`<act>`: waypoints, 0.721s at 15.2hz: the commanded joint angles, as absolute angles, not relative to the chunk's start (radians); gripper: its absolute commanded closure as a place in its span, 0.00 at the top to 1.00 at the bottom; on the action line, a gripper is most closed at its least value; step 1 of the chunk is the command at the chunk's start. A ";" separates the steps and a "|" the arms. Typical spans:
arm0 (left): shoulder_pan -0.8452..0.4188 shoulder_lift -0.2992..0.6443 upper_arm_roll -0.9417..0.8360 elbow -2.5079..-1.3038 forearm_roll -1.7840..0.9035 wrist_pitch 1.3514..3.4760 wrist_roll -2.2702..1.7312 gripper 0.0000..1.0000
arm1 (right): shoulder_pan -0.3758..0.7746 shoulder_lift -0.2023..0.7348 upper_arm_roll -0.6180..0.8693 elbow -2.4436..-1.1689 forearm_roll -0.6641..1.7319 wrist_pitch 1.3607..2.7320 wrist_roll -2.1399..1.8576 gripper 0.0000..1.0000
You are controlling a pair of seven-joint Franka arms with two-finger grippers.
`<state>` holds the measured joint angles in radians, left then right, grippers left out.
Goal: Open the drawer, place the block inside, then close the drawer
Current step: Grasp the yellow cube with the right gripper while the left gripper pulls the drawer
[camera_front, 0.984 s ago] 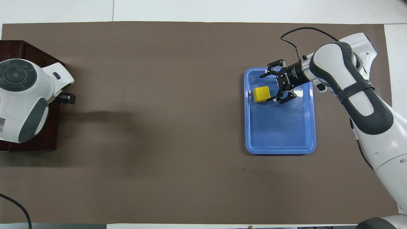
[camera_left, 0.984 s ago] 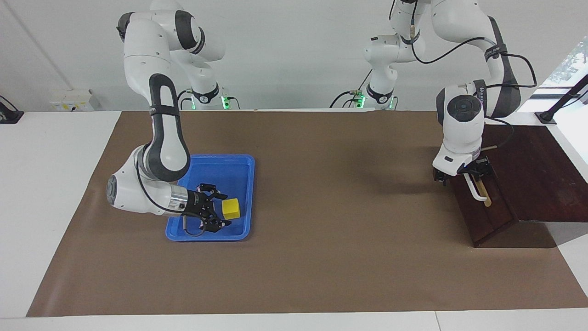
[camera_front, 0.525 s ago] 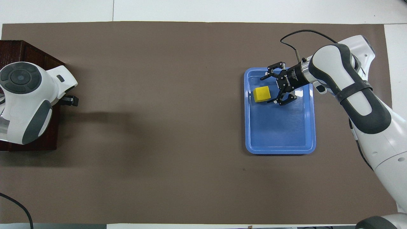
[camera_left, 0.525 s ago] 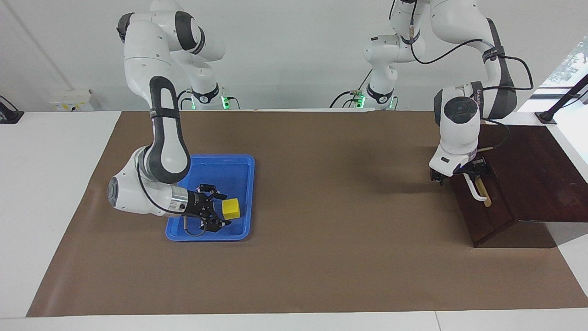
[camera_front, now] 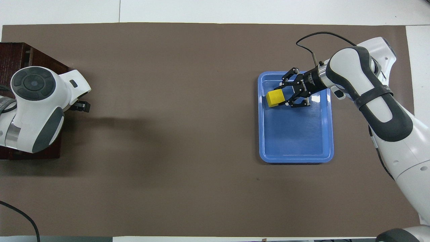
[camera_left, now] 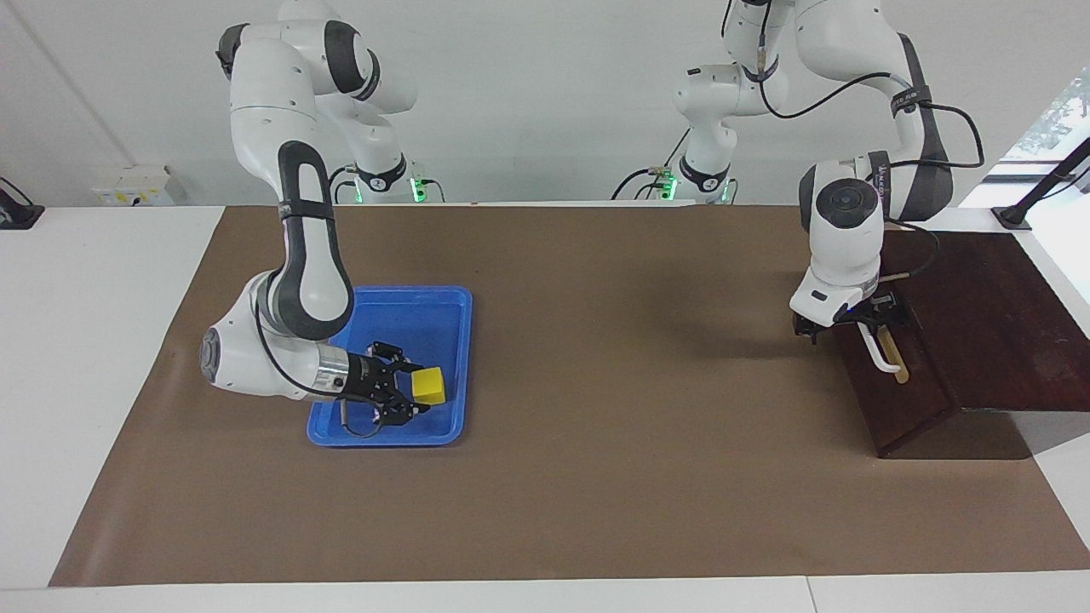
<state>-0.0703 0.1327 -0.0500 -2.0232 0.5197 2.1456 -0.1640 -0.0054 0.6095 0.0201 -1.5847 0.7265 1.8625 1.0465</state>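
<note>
The yellow block point(camera_left: 428, 385) point(camera_front: 276, 97) lies in the blue tray point(camera_left: 426, 311), near its end farther from the robots. My right gripper point(camera_left: 409, 393) point(camera_front: 285, 95) reaches in low and slanting down, its fingertips shut on the block's sides. The dark brown box point(camera_left: 988, 315) stands at the left arm's end of the table. Its drawer point(camera_left: 907, 392) is slightly open and carries a white bar handle point(camera_left: 881, 351). My left gripper point(camera_left: 847, 322) hangs open at the handle's end nearer the robots. From overhead its wrist hides most of it.
The tray's half nearer the robots point(camera_front: 295, 141) is bare. A brown mat point(camera_left: 596, 383) covers the table between the tray and the box. White table margin point(camera_left: 85, 340) borders the mat.
My right gripper has closed its fingers onto the block, which was lying free between them. My left hand has drifted a little away from the box front, toward the table's middle.
</note>
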 commanded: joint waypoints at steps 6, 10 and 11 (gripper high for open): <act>-0.158 0.107 -0.049 -2.051 0.522 2.106 -0.184 1.00 | -0.028 0.581 0.020 -1.439 0.677 1.726 1.164 0.00; -0.202 0.104 -0.049 -2.051 0.503 2.103 -0.186 1.00 | -0.008 0.494 0.021 -1.381 0.615 1.658 1.256 0.00; -0.207 0.104 -0.049 -2.051 0.502 2.099 -0.186 1.00 | -0.008 0.464 0.021 -1.382 0.612 1.652 1.279 0.00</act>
<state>-0.1745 0.1307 -0.0540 -2.0234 0.5168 2.1125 -0.1702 -0.0116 0.5209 0.0176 -1.3787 0.6386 1.6697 1.2310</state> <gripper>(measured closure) 0.000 0.449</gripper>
